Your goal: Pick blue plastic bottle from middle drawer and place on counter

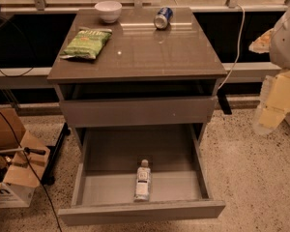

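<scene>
Cardboard boxes point(12, 175) sat on the speckled floor at the far left, with dark cables trailing past them. On the counter point(150, 57), a green chip bag point(87, 43) lay near the left edge. A white bowl point(108, 11) stood behind it at the back, and a blue soda can point(162, 17) lay on its side further right. Below the slab, the top drawer point(137, 111) was out only a little. The middle drawer point(140, 210) was pulled far out, and the blue plastic bottle point(143, 181) rested inside it, about mid-width and close to the front wall. I could not tell whether it stood or lay flat. My gripper point(273, 105) hung at the far right, beside the cabinet and well apart from the bottle, holding nothing I could see. It was spread wide.
</scene>
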Robot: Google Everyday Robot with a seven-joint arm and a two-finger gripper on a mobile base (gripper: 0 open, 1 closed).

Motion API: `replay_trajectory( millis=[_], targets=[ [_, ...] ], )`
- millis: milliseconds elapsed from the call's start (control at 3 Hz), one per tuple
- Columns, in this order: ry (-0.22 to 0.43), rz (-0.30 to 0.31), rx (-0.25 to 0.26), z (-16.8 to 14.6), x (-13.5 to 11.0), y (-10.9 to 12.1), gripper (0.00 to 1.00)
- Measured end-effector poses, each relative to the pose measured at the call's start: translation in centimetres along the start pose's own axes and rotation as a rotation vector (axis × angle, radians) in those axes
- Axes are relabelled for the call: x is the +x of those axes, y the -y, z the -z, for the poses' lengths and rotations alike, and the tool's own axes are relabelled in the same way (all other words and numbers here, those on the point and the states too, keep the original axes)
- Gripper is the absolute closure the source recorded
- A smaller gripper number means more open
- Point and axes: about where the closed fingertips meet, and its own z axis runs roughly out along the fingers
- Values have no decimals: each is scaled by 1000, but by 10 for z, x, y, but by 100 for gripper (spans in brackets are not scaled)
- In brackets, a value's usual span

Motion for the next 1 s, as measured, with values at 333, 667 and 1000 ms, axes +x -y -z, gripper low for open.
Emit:
replay_trajectory(
  millis=[333, 667, 1000],
  targets=[
    [0, 0, 0, 0, 0, 0, 0],
    [11, -74, 5, -14, -4, 3, 0],
    [-11, -194, 1, -52, -10, 11, 0]
  ],
)
